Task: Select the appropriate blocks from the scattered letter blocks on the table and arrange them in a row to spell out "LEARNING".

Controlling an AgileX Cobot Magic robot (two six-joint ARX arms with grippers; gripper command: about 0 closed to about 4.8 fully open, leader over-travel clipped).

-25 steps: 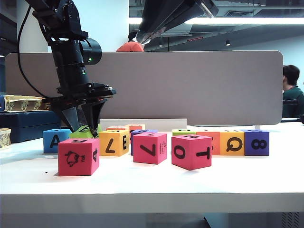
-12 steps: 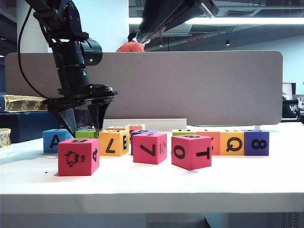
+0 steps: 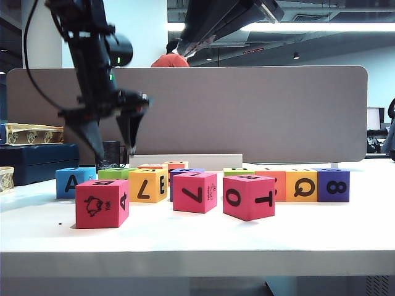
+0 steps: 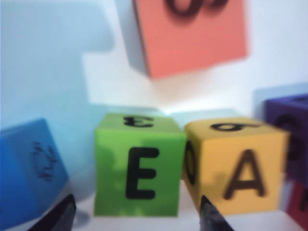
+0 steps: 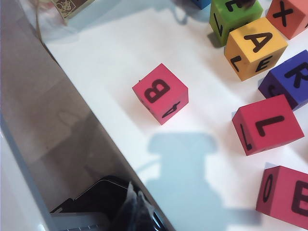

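Now that the left gripper (image 3: 112, 131) has let go and lifted clear, its fingers hang spread and empty above the green E block (image 4: 138, 166), which a second ago sat tilted between them and now rests flat on the table (image 3: 197, 237). In the left wrist view that block stands square, pressed against the side of the yellow A block (image 4: 238, 171), with a blue block (image 4: 29, 166) just beside it on the other flank. That reads as a finished placement: E is set next to A, so a piece of LEARNING looks to be forming at the back-left of the cluster, though the row's full order cannot be read from the exterior view. Other cubes remain scattered, among them the red-pink L block (image 5: 267, 124) and the purple R block (image 5: 288, 79). Over the near-left edge of the table, the right gripper (image 5: 137, 211) shows only as a dark blur low in its own wrist view, and its jaws are together, holding nothing.
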